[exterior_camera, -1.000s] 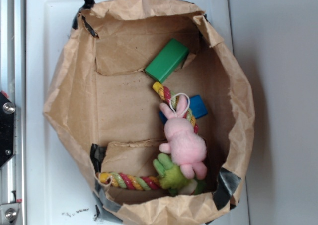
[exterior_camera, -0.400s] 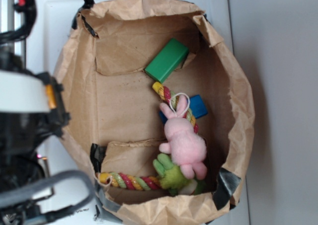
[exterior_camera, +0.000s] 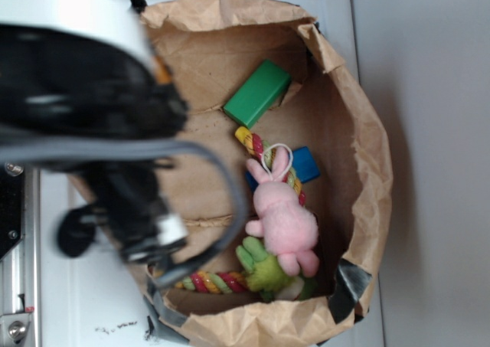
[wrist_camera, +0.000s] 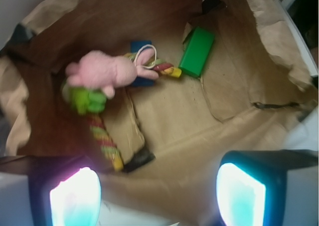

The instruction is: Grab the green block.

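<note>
pincer (wrist_camera: 159, 193) spread wide, nothing in it yet | green block (wrist_camera: 197, 52) flat at the far end of the paper bag (wrist_camera: 259, 16) (rope toy (wrist_camera: 167, 69) touches it) | moving in over the bag and coming down toward the block

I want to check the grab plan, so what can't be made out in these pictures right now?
- Exterior view: the blurred black and white robot arm hides the brown paper bag's left side.
- Small blue block: partly under the pink plush bunny.
- Wrist view: only the fingers show, glowing and cut off by the bottom edge.
</note>
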{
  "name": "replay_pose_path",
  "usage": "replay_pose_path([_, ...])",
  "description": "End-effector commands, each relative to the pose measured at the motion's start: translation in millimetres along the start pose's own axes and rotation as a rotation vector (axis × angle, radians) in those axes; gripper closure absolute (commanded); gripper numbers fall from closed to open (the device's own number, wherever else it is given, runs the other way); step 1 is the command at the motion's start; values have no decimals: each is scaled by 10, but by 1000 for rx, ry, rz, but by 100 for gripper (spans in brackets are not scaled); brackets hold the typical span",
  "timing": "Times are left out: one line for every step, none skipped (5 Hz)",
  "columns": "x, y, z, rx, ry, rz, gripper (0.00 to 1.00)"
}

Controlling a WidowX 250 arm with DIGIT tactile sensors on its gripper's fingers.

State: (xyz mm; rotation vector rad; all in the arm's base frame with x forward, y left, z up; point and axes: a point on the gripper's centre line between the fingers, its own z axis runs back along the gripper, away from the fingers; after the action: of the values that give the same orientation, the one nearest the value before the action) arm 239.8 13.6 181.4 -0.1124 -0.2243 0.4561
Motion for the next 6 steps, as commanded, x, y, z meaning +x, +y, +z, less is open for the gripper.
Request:
replay_pose_path([396,65,-124,-5,-31,61,0])
replay_pose_path([491,199,-228,-44,-32,56,0])
replay_pose_path([560,284,-361,-36,-47,75,0])
replay_pose_path([684,308,-511,-34,-76,104,0])
replay_pose_path([736,245,-688,-14,-89,91,0])
replay_pose_path([835,272,-802,15,-84,113,0])
